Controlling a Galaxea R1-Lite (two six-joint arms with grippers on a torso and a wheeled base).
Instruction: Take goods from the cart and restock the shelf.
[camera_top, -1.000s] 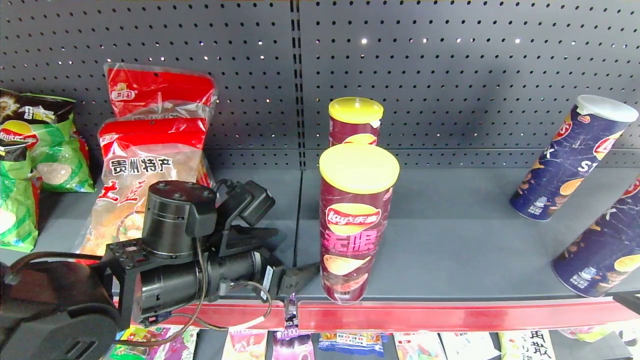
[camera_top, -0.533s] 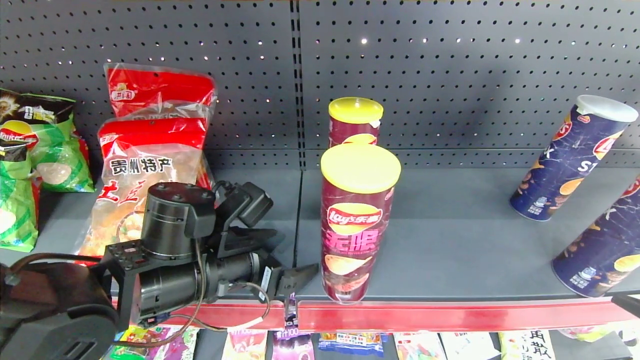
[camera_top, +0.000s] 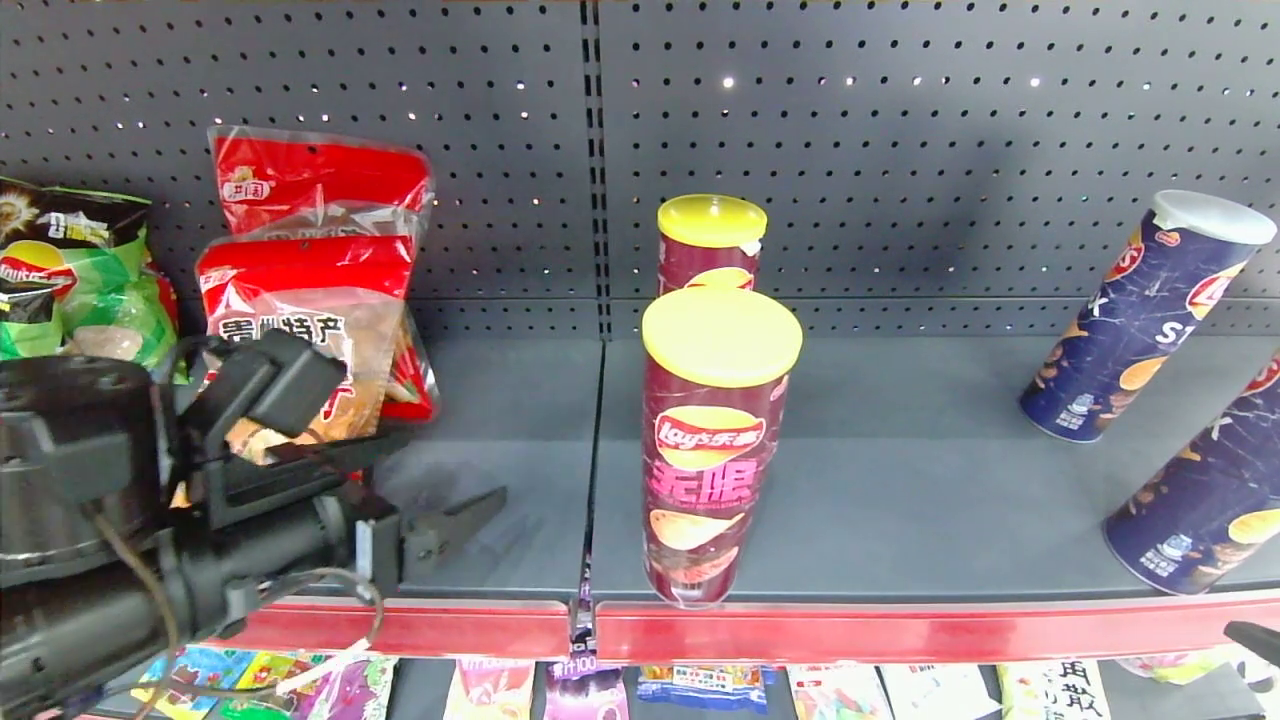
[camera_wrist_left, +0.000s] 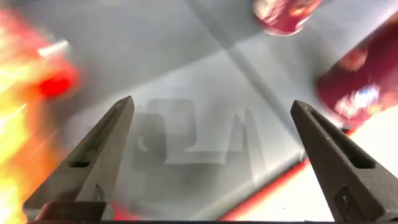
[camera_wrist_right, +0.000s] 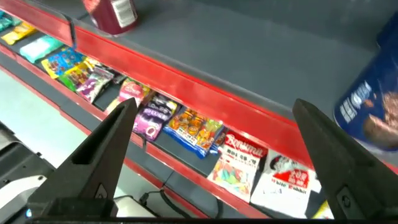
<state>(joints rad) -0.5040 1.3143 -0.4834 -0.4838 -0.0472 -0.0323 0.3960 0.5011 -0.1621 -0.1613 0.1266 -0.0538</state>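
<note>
A maroon chip can (camera_top: 710, 450) with a yellow lid stands upright at the front edge of the grey shelf (camera_top: 900, 480), and a second one (camera_top: 710, 240) stands behind it. My left gripper (camera_top: 470, 515) hovers over the shelf front, left of the front can and apart from it. In the left wrist view this gripper (camera_wrist_left: 211, 102) is open and empty, with the two maroon cans (camera_wrist_left: 354, 93) off to one side. My right gripper (camera_wrist_right: 214, 109) is open and empty, out in front of the red shelf rail (camera_wrist_right: 205, 81), with a blue can (camera_wrist_right: 373, 106) nearby.
Red snack bags (camera_top: 300, 300) lean against the back panel behind my left arm, with green chip bags (camera_top: 60, 290) at the far left. Two blue cans (camera_top: 1150, 320) tilt at the right end. Small packets (camera_wrist_right: 193, 127) line the lower shelf. Bare shelf lies between the maroon and blue cans.
My left arm has drawn back to the left, away from the front maroon can. The can stays upright at the shelf edge.
</note>
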